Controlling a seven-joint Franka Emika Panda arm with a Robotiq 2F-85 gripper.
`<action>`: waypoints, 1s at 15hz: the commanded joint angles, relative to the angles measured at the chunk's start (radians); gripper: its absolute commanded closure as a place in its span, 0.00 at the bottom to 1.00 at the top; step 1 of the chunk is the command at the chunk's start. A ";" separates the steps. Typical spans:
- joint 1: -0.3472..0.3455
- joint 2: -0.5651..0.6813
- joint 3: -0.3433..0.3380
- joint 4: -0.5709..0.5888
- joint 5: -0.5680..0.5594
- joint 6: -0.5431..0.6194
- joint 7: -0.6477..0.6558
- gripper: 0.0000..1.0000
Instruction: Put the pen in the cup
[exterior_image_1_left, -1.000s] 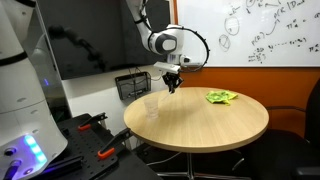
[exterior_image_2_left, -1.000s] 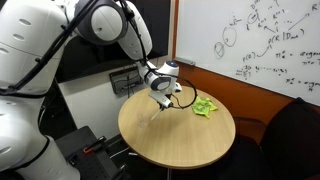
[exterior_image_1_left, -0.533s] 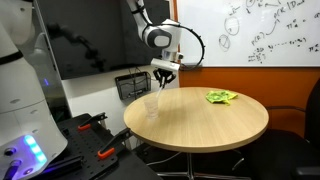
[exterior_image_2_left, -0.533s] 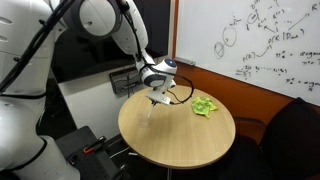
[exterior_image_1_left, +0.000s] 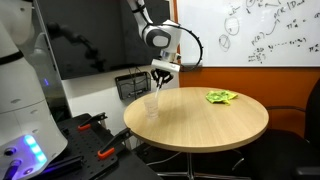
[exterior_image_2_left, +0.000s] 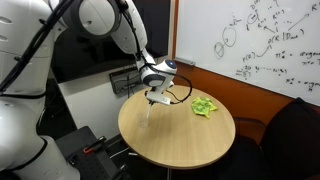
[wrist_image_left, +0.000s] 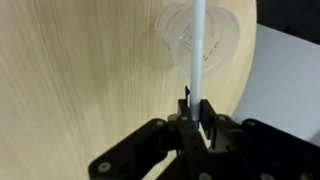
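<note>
In the lower middle of the wrist view, the gripper (wrist_image_left: 197, 114) comes in from the bottom edge with its jaws pressed together on the pen (wrist_image_left: 198, 60). It pinches the pen at its near end, so the white shaft runs straight up the frame, away from the fingers and in line with the gripper's own axis. Near the top centre of that view the shaft crosses the clear ring of the cup (wrist_image_left: 224, 40), which stands upright on the wooden table (wrist_image_left: 90, 80). The pen's far end runs out of the top edge, so I cannot tell whether the tip is already inside the rim or only in front of it. In an exterior view the gripper (exterior_image_1_left: 164, 72) hangs above the cup (exterior_image_1_left: 151, 106) and a little toward the right of the frame, with the cup close to the table's left rim. The pen therefore points down, and the cup lies below the held tip and slightly aside. By my judgement, the coming move turns on bringing that vertical shaft squarely over the cup's mouth before lowering or letting go; a small sideways error could catch the rim and tip the light cup
</note>
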 joint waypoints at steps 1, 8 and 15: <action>-0.012 0.020 0.017 0.029 0.109 -0.062 -0.120 0.96; 0.005 0.031 -0.060 0.123 0.328 -0.485 -0.454 0.96; 0.088 0.118 -0.217 0.202 0.547 -0.643 -0.727 0.96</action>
